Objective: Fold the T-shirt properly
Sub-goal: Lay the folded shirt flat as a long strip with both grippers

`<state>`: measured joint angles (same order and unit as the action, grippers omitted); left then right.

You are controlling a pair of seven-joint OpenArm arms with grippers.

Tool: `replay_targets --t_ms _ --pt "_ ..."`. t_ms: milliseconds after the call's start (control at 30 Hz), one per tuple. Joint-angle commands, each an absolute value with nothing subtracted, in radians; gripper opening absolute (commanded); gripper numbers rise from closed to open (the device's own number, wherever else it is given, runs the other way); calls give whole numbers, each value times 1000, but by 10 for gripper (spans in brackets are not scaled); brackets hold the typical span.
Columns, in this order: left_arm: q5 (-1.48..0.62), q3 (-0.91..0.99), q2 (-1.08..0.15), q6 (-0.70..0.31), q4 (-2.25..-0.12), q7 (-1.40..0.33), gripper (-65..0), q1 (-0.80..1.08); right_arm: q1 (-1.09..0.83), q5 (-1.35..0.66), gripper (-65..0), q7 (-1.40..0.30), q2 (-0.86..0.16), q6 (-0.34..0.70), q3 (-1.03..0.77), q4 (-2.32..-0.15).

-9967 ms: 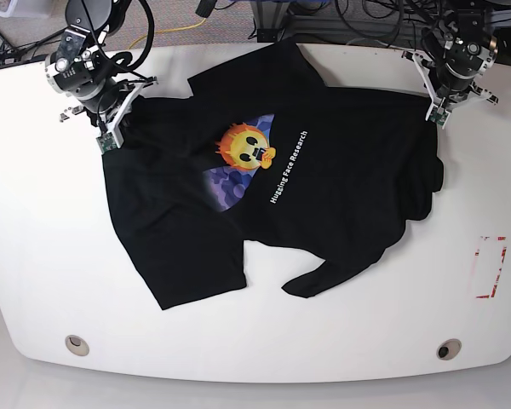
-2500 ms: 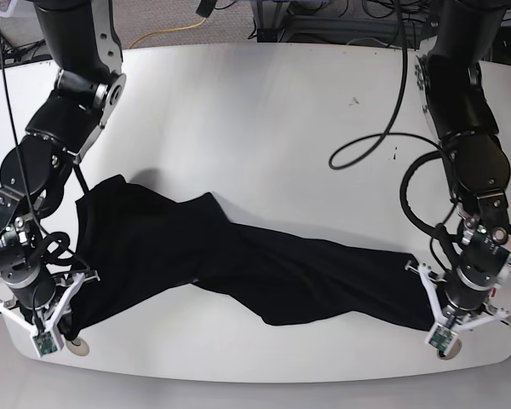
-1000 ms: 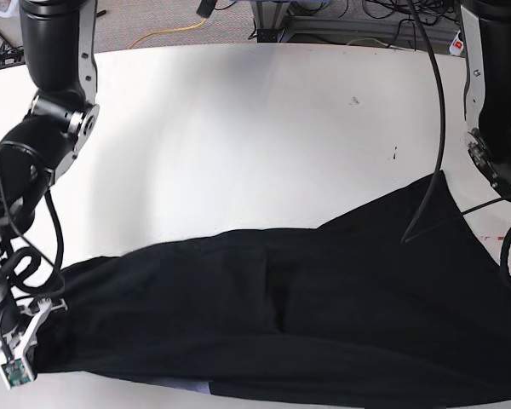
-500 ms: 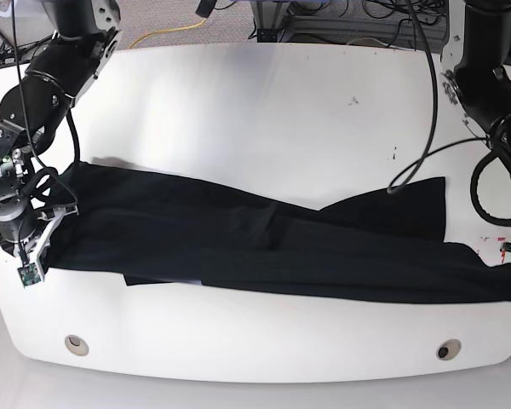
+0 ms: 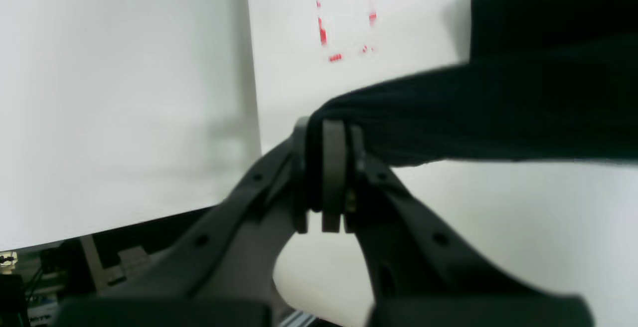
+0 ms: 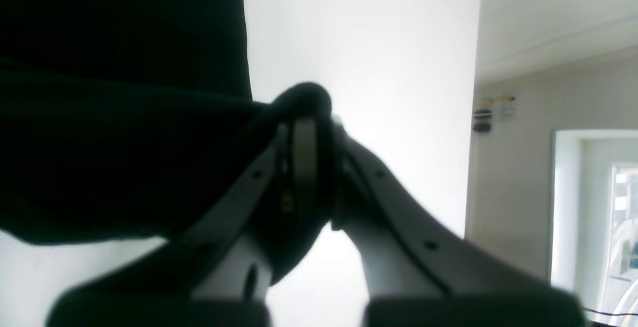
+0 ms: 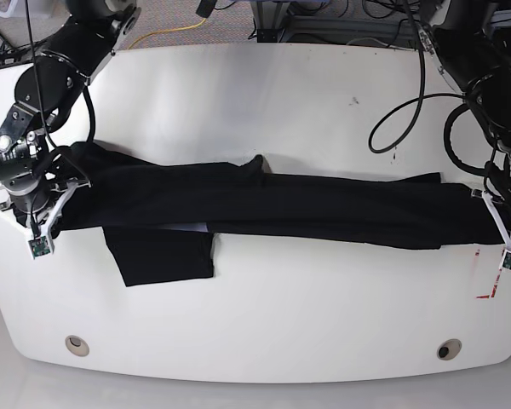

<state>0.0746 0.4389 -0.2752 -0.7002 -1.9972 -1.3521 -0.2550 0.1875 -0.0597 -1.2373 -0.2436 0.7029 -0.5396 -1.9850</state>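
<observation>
The T-shirt point(image 7: 307, 207) is black and stretched into a long narrow band across the white table point(image 7: 264, 111), print hidden. One flap point(image 7: 160, 255) lies flat on the table at the front left. My right gripper point(image 7: 41, 223) is shut on the band's left end; in the right wrist view the black cloth point(image 6: 119, 132) bunches over the closed gripper point(image 6: 304, 157). My left gripper point(image 7: 504, 237) is shut on the right end; in the left wrist view the cloth point(image 5: 488, 112) wraps the closed gripper point(image 5: 326, 177).
Red tape marks point(image 7: 492, 277) sit on the table just in front of my left gripper, also as red marks point(image 5: 344, 28) in the left wrist view. Two round holes point(image 7: 77, 345) point(image 7: 448, 349) lie near the front edge. Cables point(image 7: 409, 94) hang at the back right.
Both grippers have carried the stretched shirt farther back on the table. The band is narrower, and a flap now lies flat on the table at the front left.
</observation>
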Motion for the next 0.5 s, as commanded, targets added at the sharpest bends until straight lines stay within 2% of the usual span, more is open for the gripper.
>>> replay_targets --t_ms 0,133,467 --pt "84 430 -291 -698 -2009 -1340 -650 -289 240 -56 -650 -1216 -260 698 -495 -1965" --pt "88 351 -289 -698 -1998 -1340 -650 -321 317 -56 -650 -1216 -260 698 -469 -1890" --pt "85 338 -257 -698 -1933 -1222 -650 -461 607 -54 -650 -1210 -295 698 -409 -1573"
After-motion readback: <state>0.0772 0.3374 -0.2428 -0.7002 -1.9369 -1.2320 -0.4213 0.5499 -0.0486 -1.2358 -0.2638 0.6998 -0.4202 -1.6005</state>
